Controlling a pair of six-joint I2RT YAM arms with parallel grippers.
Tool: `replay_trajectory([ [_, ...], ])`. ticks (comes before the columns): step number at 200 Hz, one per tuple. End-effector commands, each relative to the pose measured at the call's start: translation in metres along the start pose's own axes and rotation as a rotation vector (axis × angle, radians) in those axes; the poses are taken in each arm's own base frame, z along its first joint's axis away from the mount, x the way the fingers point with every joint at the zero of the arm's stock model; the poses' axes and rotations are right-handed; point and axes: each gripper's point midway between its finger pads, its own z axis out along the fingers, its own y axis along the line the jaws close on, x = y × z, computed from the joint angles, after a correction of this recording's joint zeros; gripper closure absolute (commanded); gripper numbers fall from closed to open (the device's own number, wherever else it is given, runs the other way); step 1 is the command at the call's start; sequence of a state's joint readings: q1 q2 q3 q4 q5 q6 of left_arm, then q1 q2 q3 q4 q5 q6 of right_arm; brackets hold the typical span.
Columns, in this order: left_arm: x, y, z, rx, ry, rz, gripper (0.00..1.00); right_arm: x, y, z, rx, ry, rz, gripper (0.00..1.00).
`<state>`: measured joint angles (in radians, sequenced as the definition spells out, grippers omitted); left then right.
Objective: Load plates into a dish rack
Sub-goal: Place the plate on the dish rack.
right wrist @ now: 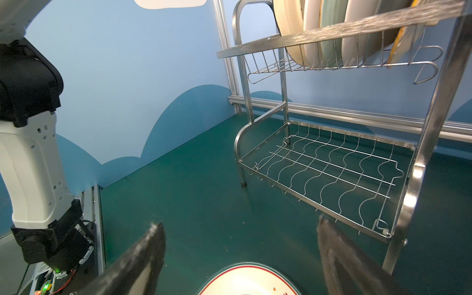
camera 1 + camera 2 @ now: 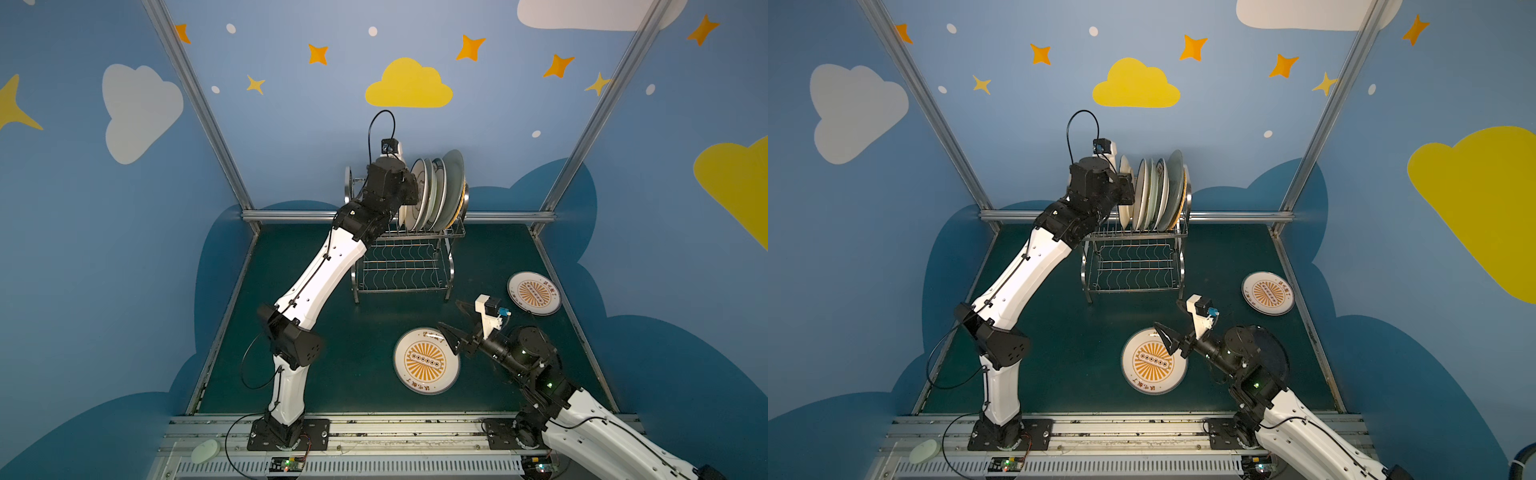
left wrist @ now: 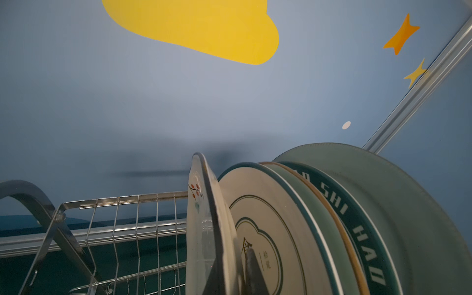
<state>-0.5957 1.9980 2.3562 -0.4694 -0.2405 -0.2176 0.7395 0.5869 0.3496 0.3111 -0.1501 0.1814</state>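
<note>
Left wrist view: left tool clenched on cream sprigged round plate, slotted in shiny steel wire dish rack beside racked plates; top views: right tool released over orange-sunburst white round plate on table; second sunburst plate behind it, unloaded.

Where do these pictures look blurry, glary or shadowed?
Right wrist view: the right claw has out-of-focus fingers, and the dish rack post glares. Left wrist view: a smeared shadow lies on the wall behind the sprigged plate, with the left claw blurred against the plate. Top views: dim but sharp.
</note>
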Motion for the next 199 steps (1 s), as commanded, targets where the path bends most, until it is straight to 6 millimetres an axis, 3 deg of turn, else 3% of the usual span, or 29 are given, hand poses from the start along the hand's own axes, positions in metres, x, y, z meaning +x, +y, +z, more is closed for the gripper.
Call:
replay_trajectory([
  [1, -0.047, -0.002, -0.017, 0.006, -0.141, -0.034, 0.96, -0.013, 0.002, 0.0, 0.003, -0.025, -0.011, 0.09],
  [41, -0.038, 0.003, -0.01, -0.024, -0.124, -0.02, 0.96, -0.014, 0.001, 0.001, 0.006, -0.022, -0.007, 0.09],
  [94, -0.025, 0.013, 0.003, -0.091, -0.105, 0.01, 0.88, -0.011, 0.0, 0.002, 0.012, -0.012, -0.003, 0.09],
  [125, -0.016, 0.013, 0.01, -0.101, -0.082, 0.019, 0.88, -0.011, -0.001, 0.003, 0.016, -0.005, -0.001, 0.09],
  [142, -0.012, 0.012, 0.014, -0.106, -0.072, 0.028, 0.81, -0.009, -0.001, 0.004, 0.019, 0.001, 0.002, 0.09],
  [199, -0.002, 0.005, 0.021, -0.105, -0.052, 0.057, 0.79, -0.007, -0.003, 0.005, 0.029, 0.012, 0.007, 0.09],
])
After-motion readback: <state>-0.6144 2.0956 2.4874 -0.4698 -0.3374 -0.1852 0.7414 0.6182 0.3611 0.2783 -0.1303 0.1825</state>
